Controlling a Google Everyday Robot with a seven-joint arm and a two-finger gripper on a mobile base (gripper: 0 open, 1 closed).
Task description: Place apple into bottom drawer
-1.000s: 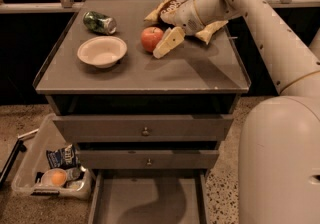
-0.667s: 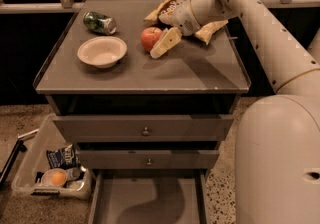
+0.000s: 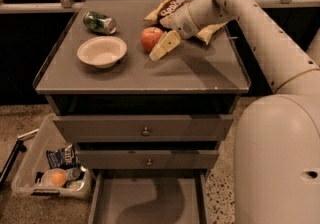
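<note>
The red apple sits on the grey cabinet top, toward the back middle. My gripper reaches in from the right on the white arm and sits low, right against the apple's right side. The apple rests on the surface. The bottom drawer is pulled out at the cabinet's foot, its flat grey floor bare except for a shadow.
A white bowl stands left of the apple, with a green can lying behind it. A chip bag lies behind the gripper. Two shut drawers with knobs sit above the open one. A floor bin holds an orange round item.
My gripper has shifted slightly left and down, closer against the apple. The apple has not moved.
</note>
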